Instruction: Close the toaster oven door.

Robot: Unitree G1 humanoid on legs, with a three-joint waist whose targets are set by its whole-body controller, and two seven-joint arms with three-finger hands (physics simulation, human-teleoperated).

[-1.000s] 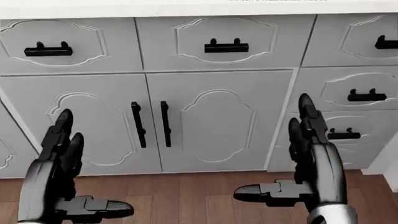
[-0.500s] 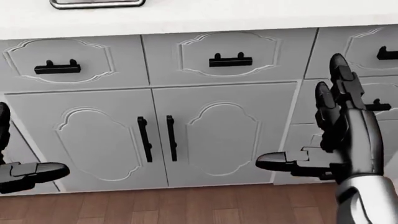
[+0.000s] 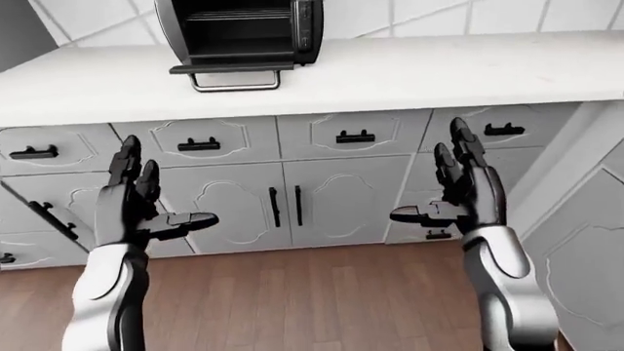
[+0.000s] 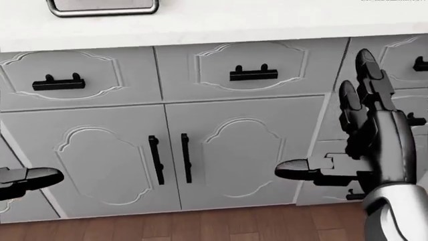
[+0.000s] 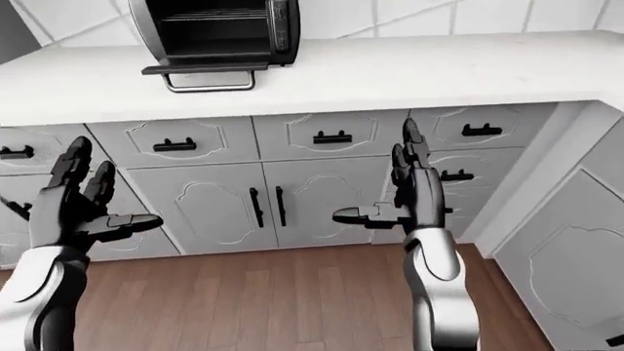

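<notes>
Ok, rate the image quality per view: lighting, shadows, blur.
Left-eye view: flat, even light, only a soft shadow under the open toaster oven door; edges slightly soft. Right-eye view: the same, with a dark oven interior. Head view: countertop nearly washed out white; right hand sharp, no motion blur.

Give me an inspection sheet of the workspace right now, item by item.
Surface: white countertop, bare apart from the oven.
Job's things: black and silver toaster oven at the left-eye view's top, its door folded down open, wire handle over the countertop.
Clutter: nothing seen.
Grippers: left robot hand and right robot hand open, empty, raised below counter level.
Cables: nothing seen.
Surroundings: grey cabinets with black handles, wood floor, white tiled wall.
</notes>
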